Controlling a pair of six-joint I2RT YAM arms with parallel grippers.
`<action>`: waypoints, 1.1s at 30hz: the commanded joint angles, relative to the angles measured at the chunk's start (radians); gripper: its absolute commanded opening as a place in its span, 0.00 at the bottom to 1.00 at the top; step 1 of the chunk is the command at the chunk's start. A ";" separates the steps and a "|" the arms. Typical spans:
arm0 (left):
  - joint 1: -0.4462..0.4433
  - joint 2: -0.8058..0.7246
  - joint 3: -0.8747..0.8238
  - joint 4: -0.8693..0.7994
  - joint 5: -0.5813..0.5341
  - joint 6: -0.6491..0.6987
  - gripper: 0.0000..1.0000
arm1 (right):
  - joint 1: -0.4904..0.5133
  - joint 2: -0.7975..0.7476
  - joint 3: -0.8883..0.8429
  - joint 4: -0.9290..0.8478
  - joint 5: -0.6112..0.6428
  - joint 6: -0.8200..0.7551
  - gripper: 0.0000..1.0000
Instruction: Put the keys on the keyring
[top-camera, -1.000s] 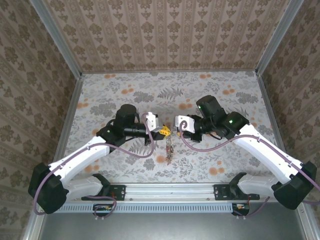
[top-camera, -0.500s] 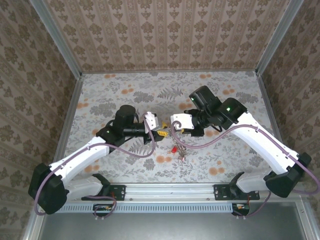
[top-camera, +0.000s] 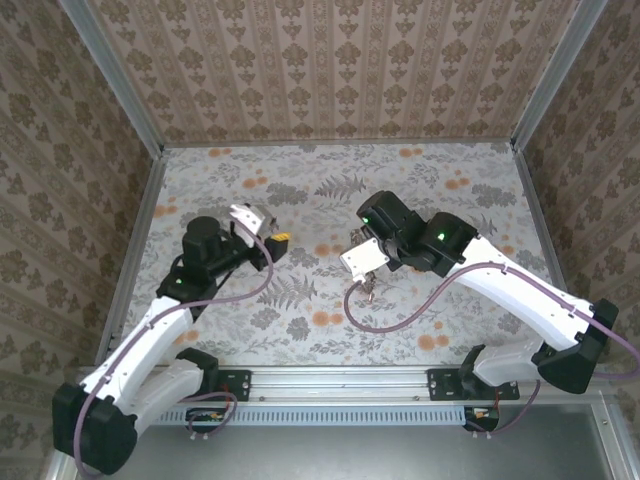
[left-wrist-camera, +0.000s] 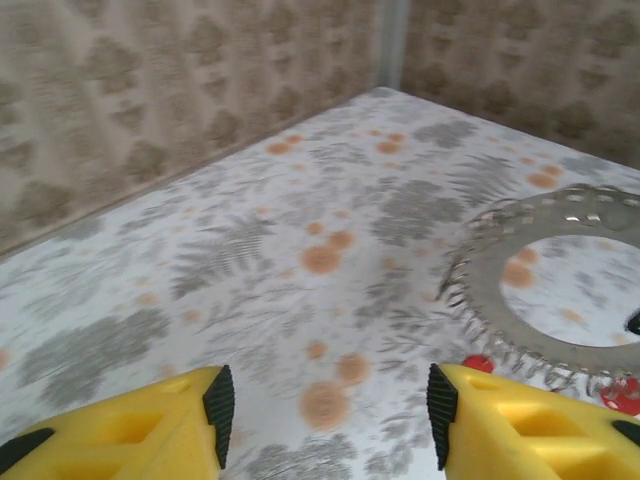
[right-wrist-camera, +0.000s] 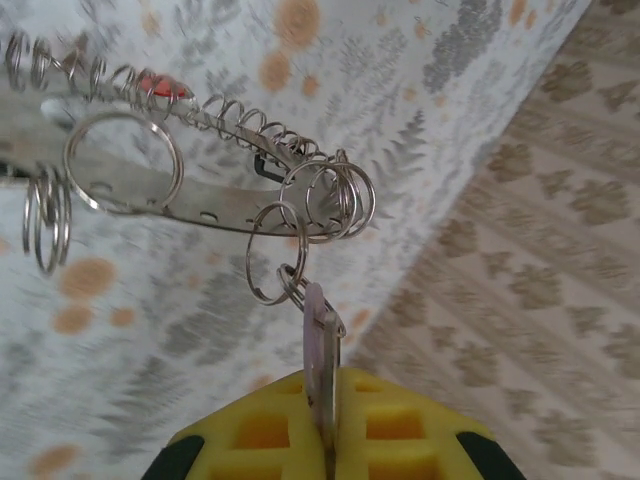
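So right now the right gripper (right-wrist-camera: 322, 400) has its yellow pads pressed tight on a thin metal blade, one of the keys (right-wrist-camera: 318, 335). That blade is chained through a few small split rings (right-wrist-camera: 275, 265) up to the keyring (right-wrist-camera: 200, 215), so the whole bunch looks to be hanging off that one pinch, well above the flowery table (top-camera: 460, 180). There's a red-headed bit (right-wrist-camera: 165, 88) further round the ring's coiled edge, though I can't tell how it's attached. The left gripper (left-wrist-camera: 327, 405) is spread wide with nothing between its fingers, sitting well off to the left of the keyring. From its own camera, the keyring shows ahead and to the right of those open fingers as a tilted oval, its wide hole facing more or less up. I reckon that's the bit that matters: the right arm is much the nearer one and already has the load, while the left would have to come across rightward and meet the band edge-on to take hold. That thin blade looks like a slippery thing to be pinching, too.
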 joint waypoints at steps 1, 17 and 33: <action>0.064 -0.036 0.021 -0.098 -0.094 -0.082 0.58 | 0.006 -0.032 -0.003 0.219 0.115 -0.225 0.00; 0.306 -0.117 0.001 -0.330 -0.315 -0.314 1.00 | -0.007 0.124 0.192 0.298 -0.017 -0.240 0.00; 0.488 -0.109 0.004 -0.416 -0.324 -0.383 1.00 | 0.096 0.562 0.573 0.244 -0.159 0.431 0.00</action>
